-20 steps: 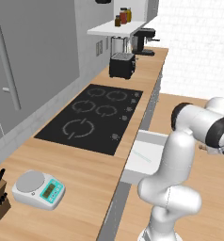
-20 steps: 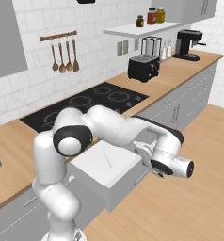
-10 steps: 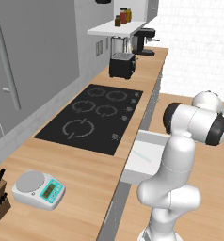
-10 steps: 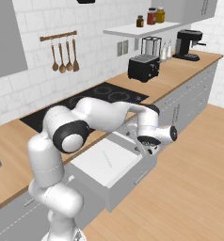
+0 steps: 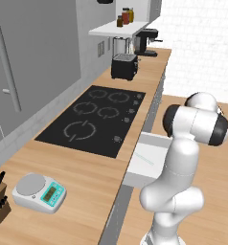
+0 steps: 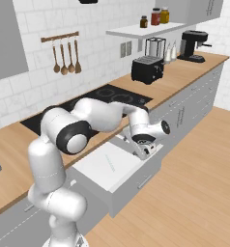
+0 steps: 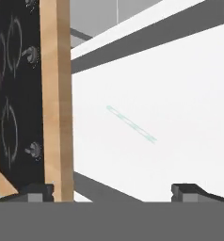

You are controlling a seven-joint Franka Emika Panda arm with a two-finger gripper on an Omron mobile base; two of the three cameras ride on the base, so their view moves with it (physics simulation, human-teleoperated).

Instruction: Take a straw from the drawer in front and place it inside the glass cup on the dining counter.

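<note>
The gripper (image 7: 113, 190) is hovering over the pulled-out drawer (image 7: 189, 70) with its jaws spread wide and nothing between them. Ahead of the fingertips (image 7: 38, 190), roughly centred between them, the straw (image 7: 131, 124) is lying flat on the drawer's white floor. In the hand view its long axis is running diagonally, from upper left to lower right. Off to the hand's left, the wood worktop (image 7: 55, 94) edge and the black cooktop (image 7: 12, 89) are showing.
</note>
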